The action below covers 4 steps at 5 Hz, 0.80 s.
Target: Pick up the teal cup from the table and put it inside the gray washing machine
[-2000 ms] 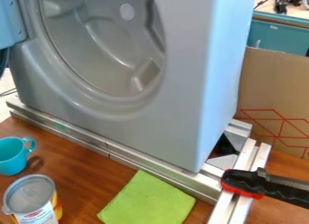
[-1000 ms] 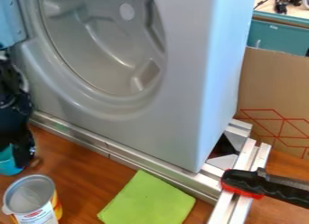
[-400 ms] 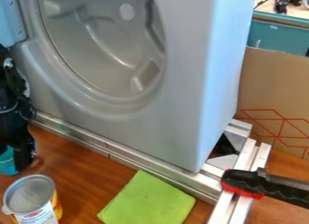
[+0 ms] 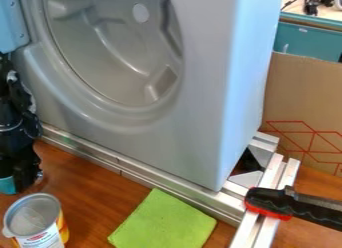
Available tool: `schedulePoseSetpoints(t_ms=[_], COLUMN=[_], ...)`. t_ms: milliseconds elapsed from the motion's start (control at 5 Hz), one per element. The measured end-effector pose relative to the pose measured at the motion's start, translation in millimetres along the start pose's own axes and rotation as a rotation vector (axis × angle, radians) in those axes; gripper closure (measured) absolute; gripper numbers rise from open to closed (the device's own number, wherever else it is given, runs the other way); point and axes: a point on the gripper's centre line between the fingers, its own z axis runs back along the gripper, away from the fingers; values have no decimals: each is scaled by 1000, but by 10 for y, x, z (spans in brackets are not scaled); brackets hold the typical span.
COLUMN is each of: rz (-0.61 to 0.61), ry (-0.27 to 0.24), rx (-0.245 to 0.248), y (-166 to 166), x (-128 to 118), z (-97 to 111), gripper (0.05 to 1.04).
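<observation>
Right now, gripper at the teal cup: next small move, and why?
Probably a slight, straight lift as a grip test: the gripper hides much of the teal cup, so the hold can't be confirmed, and the can stands close by, making sideways motion riskier.

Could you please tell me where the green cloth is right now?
The green cloth lies in the camera view's lower middle, right of the can and just in front of the metal rail.

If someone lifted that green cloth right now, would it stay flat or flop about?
The green cloth would probably sag around wherever it was pinched, since it looks thin and soft. Lying flat on the wooden table, it seems unlikely to roll or tip; a sideways push might just slide or wrinkle it.
</observation>
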Motion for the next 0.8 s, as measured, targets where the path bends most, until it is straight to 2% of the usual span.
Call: schedulePoseSetpoints(t_ms=[200, 400, 600, 800], rz=[-14, -30, -12, 4], ry=[-29, -55, -54, -85], rx=[-32, -19, 6, 32], y=[-47, -24, -9, -31], x=[34, 41, -35, -129], z=[40, 161, 300, 548], gripper=[794, 961, 1003, 1003])
